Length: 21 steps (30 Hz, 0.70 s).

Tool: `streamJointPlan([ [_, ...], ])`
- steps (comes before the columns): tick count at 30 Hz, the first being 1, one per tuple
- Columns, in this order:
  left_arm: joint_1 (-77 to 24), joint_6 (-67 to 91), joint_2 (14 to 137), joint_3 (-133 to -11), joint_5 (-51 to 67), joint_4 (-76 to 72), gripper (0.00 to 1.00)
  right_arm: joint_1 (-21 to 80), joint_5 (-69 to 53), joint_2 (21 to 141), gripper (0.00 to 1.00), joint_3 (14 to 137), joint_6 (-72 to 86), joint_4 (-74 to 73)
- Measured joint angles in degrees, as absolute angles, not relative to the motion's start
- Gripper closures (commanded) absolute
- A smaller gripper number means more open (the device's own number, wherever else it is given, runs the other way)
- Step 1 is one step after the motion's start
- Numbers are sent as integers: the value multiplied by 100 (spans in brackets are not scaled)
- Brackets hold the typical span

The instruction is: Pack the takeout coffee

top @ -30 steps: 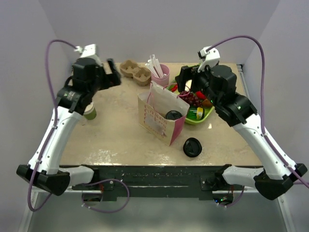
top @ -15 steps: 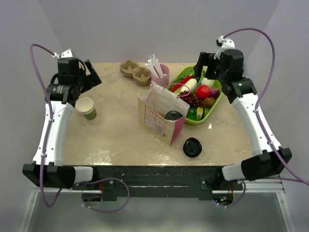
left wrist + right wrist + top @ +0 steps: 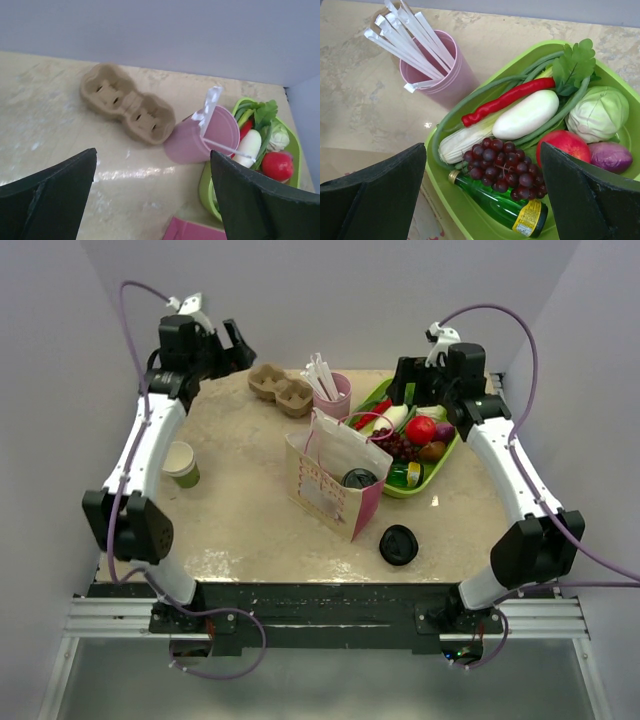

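1. Inside the pink bag (image 3: 322,490), the takeout coffee (image 3: 359,478) sits with only its black lid showing; packing looks still under way.
2. Left gripper (image 3: 152,152) and right gripper (image 3: 482,146) hover at the rear, jaws spread, empty.

A beige marbled table (image 3: 250,530) shines softly far below the left gripper (image 3: 152,200). A plain pale-lilac back wall (image 3: 330,300) rises just beyond it and the right gripper (image 3: 482,200). The side walls (image 3: 45,390) stand outboard of each. A dark frame (image 3: 320,602) edges the table's near side, with grey floor (image 3: 320,690) below.
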State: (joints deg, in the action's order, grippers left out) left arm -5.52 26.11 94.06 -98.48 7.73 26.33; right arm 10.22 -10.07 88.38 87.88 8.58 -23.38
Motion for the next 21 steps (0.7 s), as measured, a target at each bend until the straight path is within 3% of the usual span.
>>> streamJointPlan([
  [6,-891,2224,11157,-11251,1529,1820,0,1022,-1094,8851,7,8593,840,-2082],
  [13,-1022,1831,12379,-12134,2189,1275,0,1142,-1931,9391,13,8799,797,-932],
  [21,-1140,1750,12112,-11546,2272,790,0,1955,-2440,12348,29,12075,486,-749],
])
